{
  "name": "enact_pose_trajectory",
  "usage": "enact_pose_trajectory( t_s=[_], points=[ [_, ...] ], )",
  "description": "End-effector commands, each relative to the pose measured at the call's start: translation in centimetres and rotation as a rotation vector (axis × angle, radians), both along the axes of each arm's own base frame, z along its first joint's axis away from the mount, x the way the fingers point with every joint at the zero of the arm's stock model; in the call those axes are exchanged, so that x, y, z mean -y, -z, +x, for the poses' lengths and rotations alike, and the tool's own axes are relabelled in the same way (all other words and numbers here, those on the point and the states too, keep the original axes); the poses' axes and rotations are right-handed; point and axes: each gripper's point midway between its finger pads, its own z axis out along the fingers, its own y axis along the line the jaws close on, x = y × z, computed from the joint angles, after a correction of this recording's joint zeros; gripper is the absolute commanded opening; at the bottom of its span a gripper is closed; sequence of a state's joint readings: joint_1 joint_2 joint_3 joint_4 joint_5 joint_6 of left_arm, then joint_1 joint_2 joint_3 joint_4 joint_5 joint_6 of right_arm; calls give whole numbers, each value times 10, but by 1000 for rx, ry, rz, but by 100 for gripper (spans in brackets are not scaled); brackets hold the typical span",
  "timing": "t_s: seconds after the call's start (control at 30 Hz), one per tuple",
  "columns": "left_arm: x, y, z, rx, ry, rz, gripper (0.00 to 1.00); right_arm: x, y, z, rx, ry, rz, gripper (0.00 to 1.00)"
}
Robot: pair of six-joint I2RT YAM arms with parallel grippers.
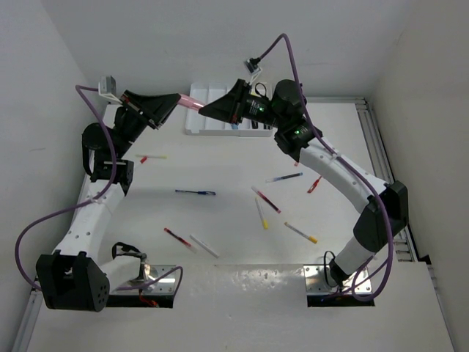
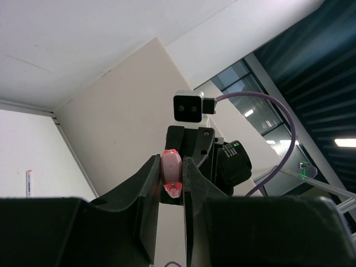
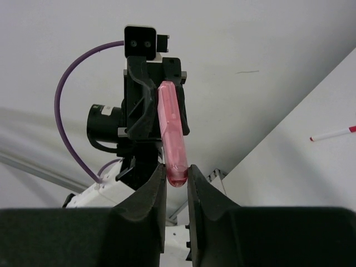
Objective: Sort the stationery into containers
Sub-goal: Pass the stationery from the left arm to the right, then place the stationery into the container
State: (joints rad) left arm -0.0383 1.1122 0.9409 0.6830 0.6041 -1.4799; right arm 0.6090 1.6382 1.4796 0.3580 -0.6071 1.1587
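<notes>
A pink highlighter (image 1: 190,102) hangs in the air between both grippers, just in front of the white divided tray (image 1: 198,126) at the back. My left gripper (image 1: 174,99) is shut on one end of it; in the left wrist view the highlighter (image 2: 171,177) is pinched between the fingers. My right gripper (image 1: 207,108) closes on the other end; in the right wrist view the highlighter (image 3: 172,128) reaches from the left gripper down between my fingertips, and both pads touch it. Several thin pens lie loose on the table.
Loose pens include a red-yellow one (image 1: 152,158), a blue one (image 1: 195,192), a red one (image 1: 176,236), a white one (image 1: 204,246), a yellow one (image 1: 261,214) and a white-yellow one (image 1: 301,233). Silver base plates sit at the near edge.
</notes>
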Motion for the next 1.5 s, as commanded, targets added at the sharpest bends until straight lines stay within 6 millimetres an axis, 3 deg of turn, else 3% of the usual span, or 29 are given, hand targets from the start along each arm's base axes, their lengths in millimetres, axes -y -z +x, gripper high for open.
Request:
enact_pose_trajectory(
  t_s=[0.0,0.07,0.1,0.17,0.27,0.3,0.37,0.47,0.5,0.53,0.57,0.63,0.67,0.73,0.77,0.8,0.93,0.97,1.03,1.17,1.27,1.33,1.37,1.4,1.43,1.47],
  points=[
    [0,-1,-8,21,6,15,0,-3,-40,-18,132,-43,74,15],
    [1,1,-7,12,8,18,0,-2,-41,-17,143,-38,73,9],
    [1,4,-6,-4,7,22,7,-2,-41,-17,154,-36,73,3],
    [1,8,-5,-13,9,31,18,-1,-41,-19,181,-36,72,0],
    [2,11,-4,-14,8,47,54,1,-38,-23,217,-44,59,0],
    [2,12,-4,-9,6,55,76,1,-33,-25,231,-51,47,0],
    [-1,13,-1,-17,-9,73,100,2,-28,-27,238,-56,29,0],
    [-7,17,8,-3,-55,173,100,10,-17,-26,290,-50,-17,0],
    [-6,28,13,-50,-49,212,100,19,-9,-21,279,-28,-47,0],
    [-22,31,22,-20,-120,290,100,24,-5,-18,283,-13,-65,0],
    [-27,17,22,15,-156,331,100,30,4,-12,304,8,-96,0],
    [-49,24,33,11,-267,448,100,52,19,8,296,98,-180,0],
    [-56,10,33,45,-316,488,100,62,34,16,322,138,-264,0],
    [-75,18,41,-6,-409,606,100,89,58,48,379,277,-416,0],
    [-78,10,43,40,-440,651,100,94,65,56,414,310,-465,0],
    [-81,25,50,-17,-431,705,100,100,71,66,446,348,-515,0],
    [-97,45,65,-53,-464,997,100,128,106,124,579,558,-739,0],
    [-103,60,65,-122,-456,1034,100,131,106,137,605,605,-751,0],
    [-127,72,70,-210,-545,1110,100,143,124,175,577,705,-812,0],
    [-145,83,62,-241,-617,1183,100,140,152,224,501,787,-813,0],
    [-141,97,55,-245,-568,1227,100,130,174,254,440,821,-782,0],
    [-141,109,52,-273,-541,1241,100,123,167,271,435,868,-750,0],
    [-143,116,51,-298,-537,1252,100,118,193,282,412,869,-778,0],
    [-146,121,50,-316,-540,1261,100,113,198,288,413,866,-772,0],
    [-148,129,49,-334,-532,1271,100,107,185,297,438,878,-740,0],
    [-152,132,47,-350,-545,1276,100,104,212,306,411,872,-761,0]
  ],
)
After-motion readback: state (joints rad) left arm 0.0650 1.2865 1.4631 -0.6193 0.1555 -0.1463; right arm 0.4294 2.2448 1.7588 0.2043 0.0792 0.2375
